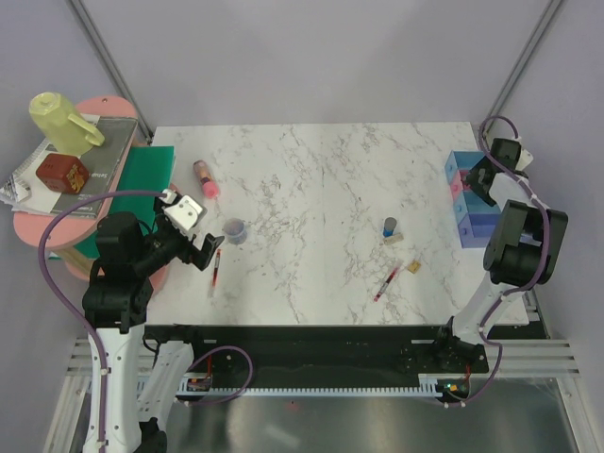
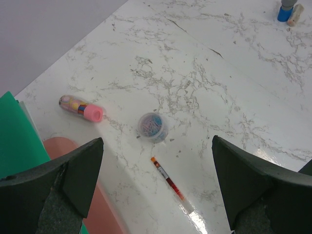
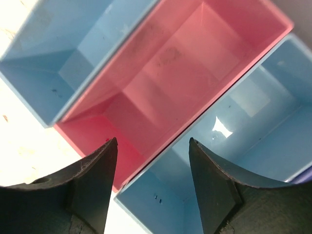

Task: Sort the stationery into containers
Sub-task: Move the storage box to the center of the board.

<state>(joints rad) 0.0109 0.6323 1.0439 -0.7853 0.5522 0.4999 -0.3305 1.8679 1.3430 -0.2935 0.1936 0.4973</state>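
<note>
The containers (image 1: 469,215) stand in a joined row at the table's right edge. My right gripper (image 1: 479,179) hovers over them, open and empty. In the right wrist view the right gripper (image 3: 152,141) straddles the wall between the pink bin (image 3: 195,63) and the light blue bin (image 3: 253,136). The blue bin (image 3: 63,48) is beside them, and all three look empty. My left gripper (image 2: 156,141) is open above a red pen (image 2: 169,181), with the clear round tub (image 2: 152,126) and the pink glue stick (image 2: 82,108) beyond. A second red pen (image 1: 388,281), a tan block (image 1: 413,268) and a blue dark-topped piece (image 1: 390,226) lie right of centre.
A green sheet (image 1: 146,170) lies at the table's left edge. Beside it a pink round stand (image 1: 38,231) carries books (image 1: 99,156), a yellow-green jug (image 1: 58,121) and a red-brown box (image 1: 62,173). A small tan piece (image 1: 395,238) rests against the blue piece.
</note>
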